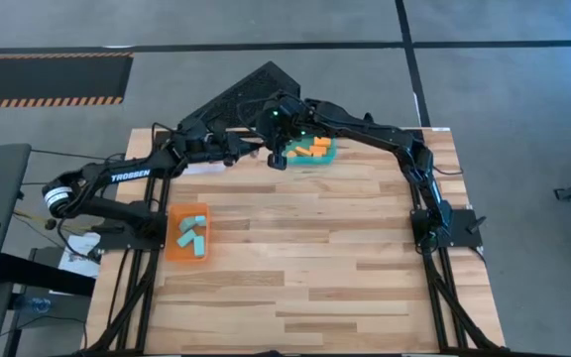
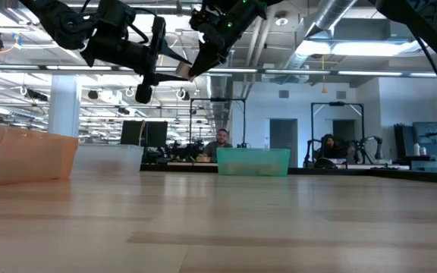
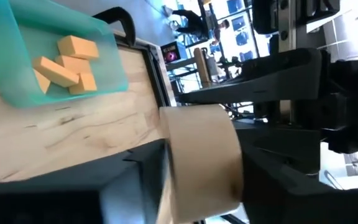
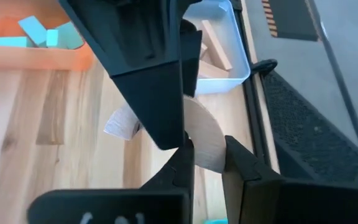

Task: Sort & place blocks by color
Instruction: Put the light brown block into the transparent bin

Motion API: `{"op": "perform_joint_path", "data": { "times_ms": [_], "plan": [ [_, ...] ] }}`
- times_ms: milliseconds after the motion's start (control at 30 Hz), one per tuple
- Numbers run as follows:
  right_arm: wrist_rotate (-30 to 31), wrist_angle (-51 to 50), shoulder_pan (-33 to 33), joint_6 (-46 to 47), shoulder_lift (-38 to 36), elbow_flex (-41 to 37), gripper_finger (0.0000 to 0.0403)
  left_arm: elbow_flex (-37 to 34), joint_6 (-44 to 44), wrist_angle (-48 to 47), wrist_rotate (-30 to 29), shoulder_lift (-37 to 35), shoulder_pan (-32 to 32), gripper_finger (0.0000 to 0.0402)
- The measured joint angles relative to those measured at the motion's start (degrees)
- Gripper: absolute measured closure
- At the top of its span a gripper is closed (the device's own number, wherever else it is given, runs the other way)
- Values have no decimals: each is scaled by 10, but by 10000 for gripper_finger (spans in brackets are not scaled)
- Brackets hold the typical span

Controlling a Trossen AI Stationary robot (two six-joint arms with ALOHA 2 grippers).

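Observation:
A tan wooden block with one rounded edge hangs in the air over the table's far middle. Both grippers are shut on it there. My left gripper comes from the table's left, my right gripper from the right, slanting down. In the low view the block shows as a small tan piece between the two hands, high above the table. The teal bin just to the right holds orange blocks. The orange bin at the left holds teal blocks. My left gripper has the tan block between its two fingers, one dark finger lying across the block's flat face. The fingers come nearly level from the table's left. The block is clear of the table. My right gripper pinches the block's rounded end between its two fingertips. The fingers slant down from the table's right. The block is lifted clear and sticks out beyond the fingertips toward the left gripper.
A clear bin with tan blocks stands at the far edge, below the left arm. A black mat lies beyond the table's far edge. The near half of the wooden table is bare. People sit at desks in the room behind.

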Motion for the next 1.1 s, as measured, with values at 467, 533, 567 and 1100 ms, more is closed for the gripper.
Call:
{"op": "perform_joint_path", "data": {
  "times_ms": [467,533,567,1100],
  "plan": [
    [-1,-12,-3,4,-20,0,229,0,113,-121,-34,-36,40,302],
    [-8,-29,-13,23,-35,1,210,5,158,-201,-53,-60,60,302],
    [-13,-40,-20,29,-43,1,201,13,188,-251,-70,-71,70,302],
    [-135,-124,-119,82,-58,1,169,66,402,-625,-370,-16,184,288]
  ]
}}
